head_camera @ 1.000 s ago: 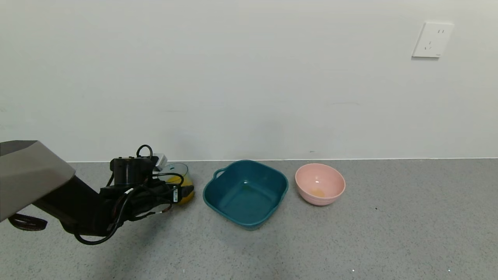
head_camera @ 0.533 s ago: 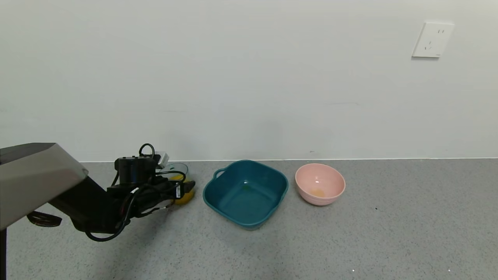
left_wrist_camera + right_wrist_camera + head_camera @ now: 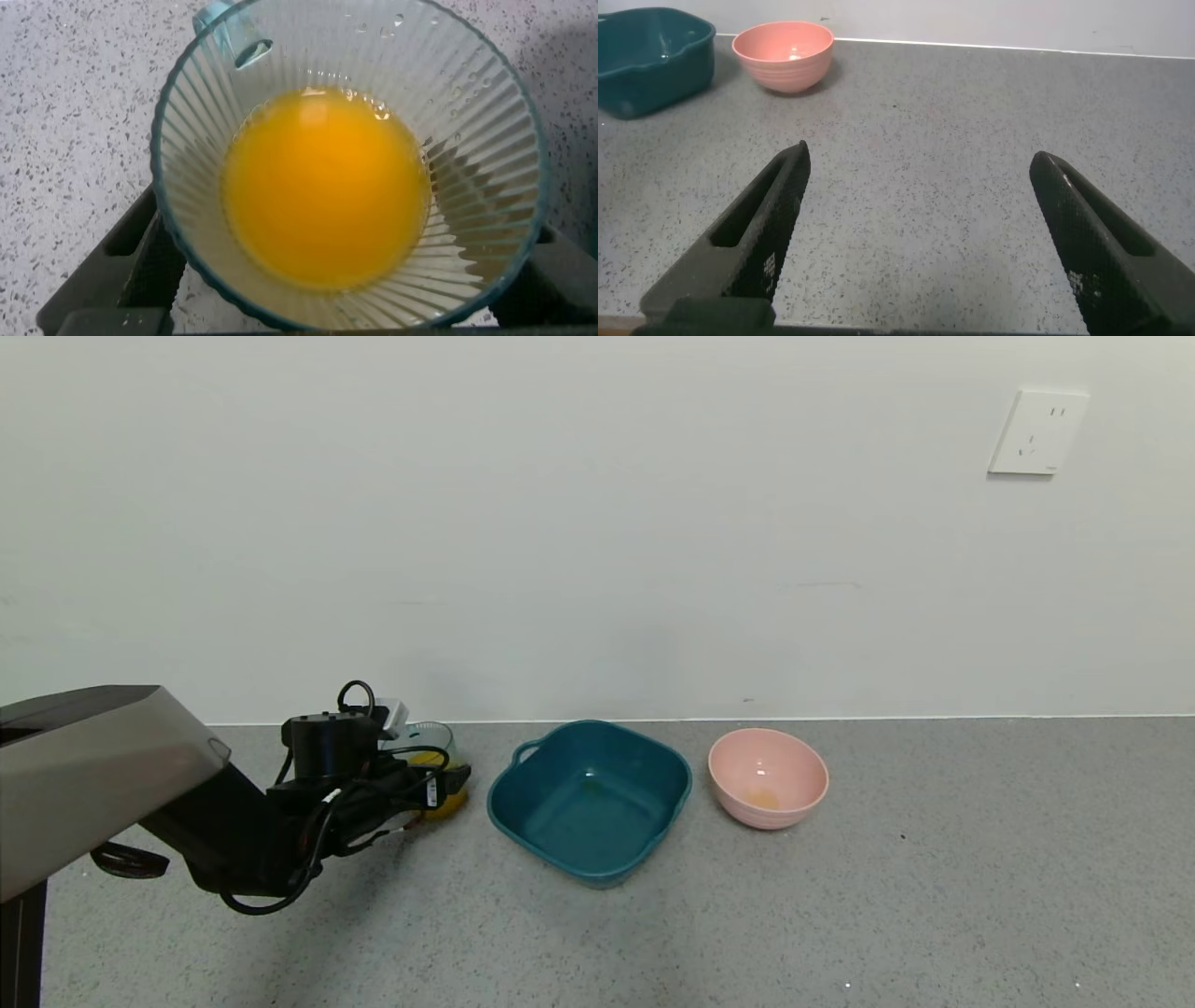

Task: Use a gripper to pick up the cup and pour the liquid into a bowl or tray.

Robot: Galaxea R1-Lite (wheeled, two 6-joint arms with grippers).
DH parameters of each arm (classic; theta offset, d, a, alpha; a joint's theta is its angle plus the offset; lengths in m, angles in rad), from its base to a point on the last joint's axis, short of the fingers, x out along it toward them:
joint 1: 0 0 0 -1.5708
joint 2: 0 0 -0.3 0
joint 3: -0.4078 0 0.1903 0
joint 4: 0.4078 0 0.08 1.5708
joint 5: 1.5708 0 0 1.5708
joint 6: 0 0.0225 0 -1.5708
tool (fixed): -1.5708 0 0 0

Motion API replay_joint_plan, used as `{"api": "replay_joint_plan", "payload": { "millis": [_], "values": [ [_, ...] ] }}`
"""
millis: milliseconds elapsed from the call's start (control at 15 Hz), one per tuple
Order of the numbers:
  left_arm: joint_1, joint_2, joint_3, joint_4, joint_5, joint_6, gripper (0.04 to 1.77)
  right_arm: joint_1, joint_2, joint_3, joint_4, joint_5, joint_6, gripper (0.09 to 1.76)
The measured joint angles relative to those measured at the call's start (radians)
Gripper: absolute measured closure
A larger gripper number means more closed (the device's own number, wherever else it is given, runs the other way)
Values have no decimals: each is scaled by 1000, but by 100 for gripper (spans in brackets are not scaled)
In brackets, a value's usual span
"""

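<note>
Left pincer (image 3: 446, 786) is open around the cup (image 3: 431, 775), one finger (image 3: 140, 261) on each side of the ribbed wall, down at the base end. Cup upright, at desk (image 3: 840, 896) level by the wall, left of the basin (image 3: 590, 800); whether its base touches the desk cannot be told. Juice (image 3: 325, 187) fills the lower part, surface level, droplets on the inner wall above it. Basin just beside the cup, loop handle toward it. Pink bowl (image 3: 767, 777) beyond the basin, a yellowish smear inside. Right pincer (image 3: 924, 233) spread wide over bare desk, well right of the bowl, idle.
</note>
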Motion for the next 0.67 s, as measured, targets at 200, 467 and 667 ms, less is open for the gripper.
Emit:
{"api": "replay_joint_plan", "payload": {
  "millis": [200,467,667],
  "values": [
    [1,14,-18,0,1,2,9,0,0,0,0,0,0,14],
    [3,28,-29,-1,2,4,9,0,0,0,0,0,0,14],
    [4,33,-30,-1,2,5,45,0,0,0,0,0,0,14]
  ]
}}
